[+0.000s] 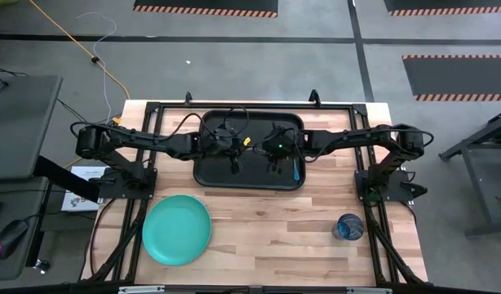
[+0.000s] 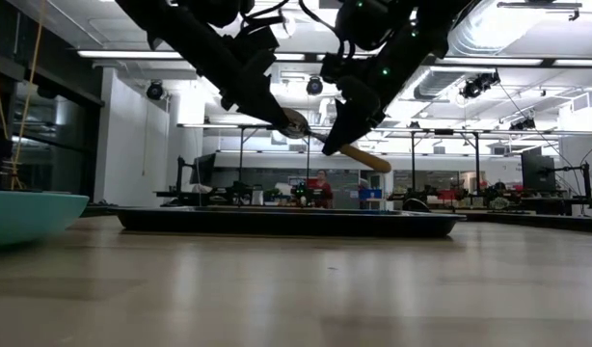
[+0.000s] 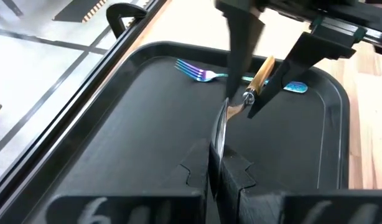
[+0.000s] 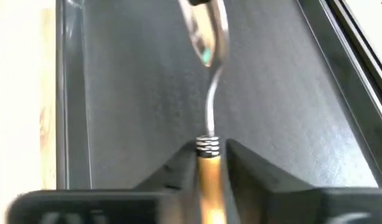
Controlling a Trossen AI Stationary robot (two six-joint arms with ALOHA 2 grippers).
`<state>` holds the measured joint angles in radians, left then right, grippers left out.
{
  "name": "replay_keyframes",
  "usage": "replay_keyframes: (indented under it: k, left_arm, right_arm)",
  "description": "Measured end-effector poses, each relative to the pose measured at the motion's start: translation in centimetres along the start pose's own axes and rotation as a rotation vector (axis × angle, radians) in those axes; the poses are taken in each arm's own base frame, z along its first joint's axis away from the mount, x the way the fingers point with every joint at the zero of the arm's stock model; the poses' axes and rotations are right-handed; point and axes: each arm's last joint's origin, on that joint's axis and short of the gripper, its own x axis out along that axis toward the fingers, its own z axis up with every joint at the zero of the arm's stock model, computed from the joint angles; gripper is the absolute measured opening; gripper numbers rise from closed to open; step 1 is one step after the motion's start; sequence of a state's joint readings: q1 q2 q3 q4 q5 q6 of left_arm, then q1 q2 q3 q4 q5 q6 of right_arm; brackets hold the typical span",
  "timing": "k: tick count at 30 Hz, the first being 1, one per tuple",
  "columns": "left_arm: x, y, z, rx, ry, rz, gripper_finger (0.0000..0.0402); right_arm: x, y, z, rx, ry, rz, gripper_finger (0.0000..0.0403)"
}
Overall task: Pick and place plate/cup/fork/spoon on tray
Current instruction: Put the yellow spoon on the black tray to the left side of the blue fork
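Above the tray (image 1: pixel 208 173), at its middle: one spoon (image 3: pixel 223 121), metal bowl and neck with a wooden handle (image 2: pixel 365 157), held tilted, bowl end higher, in the air between both tools, clear of the tray floor.

Left tool (image 3: pixel 217 163): fingers fully closed on the bowl end of the spoon; the arm reaches in from the counter's left side.

Right tool (image 4: pixel 207 163): fingers closed in on the wooden handle, just behind the ribbed metal collar, one dark finger on each side; the arm reaches in from the right side. The two tools nearly meet over the tray's centre.

Tray: black, rectangular, rounded corners, low raised rim; lies at the far middle of the counter (image 1: pixel 275 237).

Fork (image 3: pixel 198 72): on the tray floor near the tray's right rim; iridescent blue-purple tines, teal handle (image 1: pixel 297 170). The end of that handle shows beyond the right tool's finger.

Plate (image 1: pixel 176 229): turquoise, round, flat on the counter at the near left, well apart from the tray. In the low view its rim shows at the frame's left edge.

Cup (image 1: pixel 349 227): dark blue, translucent, upright on the counter at the near right, beside the right arm's base frame, well apart from the tray.

Counter: pale wooden planks with a black frame at the sides.

Beyond the counter: grey floor with striped mats; a workshop room with benches and ceiling lights, seen level.
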<state>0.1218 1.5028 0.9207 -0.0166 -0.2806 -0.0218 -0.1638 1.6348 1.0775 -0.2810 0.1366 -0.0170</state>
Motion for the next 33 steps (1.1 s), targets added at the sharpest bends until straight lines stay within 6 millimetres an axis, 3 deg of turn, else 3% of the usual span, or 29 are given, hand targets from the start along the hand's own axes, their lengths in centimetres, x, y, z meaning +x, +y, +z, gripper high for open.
replay_keyframes:
  k: [4, 9, 12, 21, 26, 29, 33]
  left_arm:
    - [0.0, 0.0, 0.1, -0.001, -0.006, 0.000, 0.0002]
    - [0.0, 0.1, 0.0, -0.002, -0.007, 0.058, 0.0026]
    - [-0.2, 0.3, -0.2, 0.007, 0.018, 0.095, 0.0042]
    - [-4.1, 2.1, -0.1, -0.021, -0.018, 0.267, 0.0068]
    - [-7.0, 3.2, -1.3, -0.084, -0.194, 0.245, 0.0066]
    - [-8.7, 4.0, -1.8, -0.142, -0.322, 0.244, 0.0058]
    - [-10.3, 4.6, -2.5, -0.187, -0.414, 0.237, 0.0047]
  right_arm:
    - [0.0, 0.1, 0.0, -0.016, 0.003, 0.020, 0.0018]
    - [0.0, 0.1, -0.3, -0.015, 0.033, 0.028, 0.0039]
    - [0.0, -0.4, -0.7, -0.007, 0.078, -0.004, 0.0023]
    - [1.5, -3.3, -4.1, 0.107, 0.150, -0.003, 0.0019]
    - [1.3, -4.3, -5.6, 0.267, -0.105, 0.097, 0.0016]
    - [1.0, -4.5, -6.6, 0.456, -0.332, 0.167, 0.0016]
    - [0.7, -3.6, -9.1, 0.724, -0.508, 0.209, 0.0017]
